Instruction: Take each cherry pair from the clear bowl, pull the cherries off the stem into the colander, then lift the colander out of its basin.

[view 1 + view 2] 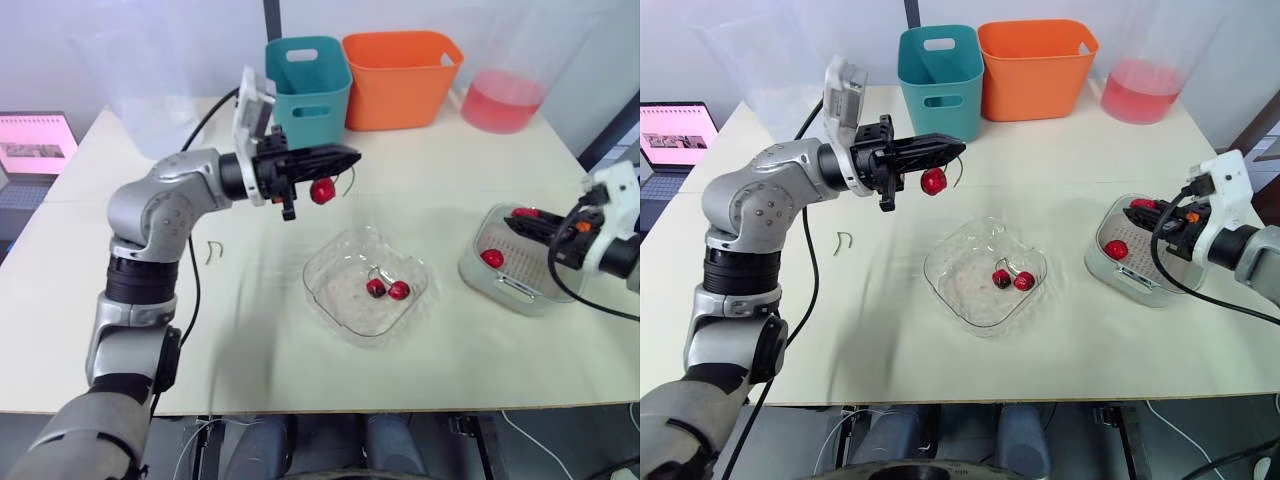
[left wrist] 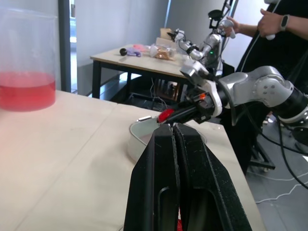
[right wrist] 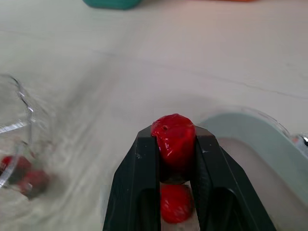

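Observation:
My left gripper (image 1: 348,155) hovers above the table behind the clear bowl (image 1: 335,300), shut on a cherry stem (image 1: 351,181). One red cherry (image 1: 322,190) hangs under its fingers. A cherry pair (image 1: 387,289) lies in the bowl. At the right, my right gripper (image 1: 520,218) is shut on a single cherry (image 3: 173,137) over the colander (image 1: 500,285) in its basin. Another cherry (image 1: 491,258) lies in the colander. The left wrist view has my left gripper (image 2: 173,132) shut, with the right gripper (image 2: 168,117) beyond it.
A bare stem (image 1: 212,250) lies on the table left of the bowl. A teal bin (image 1: 308,75), an orange bin (image 1: 400,70) and a container of pink liquid (image 1: 505,95) line the back. A laptop (image 1: 35,145) sits far left. A person (image 2: 274,19) stands beyond the table.

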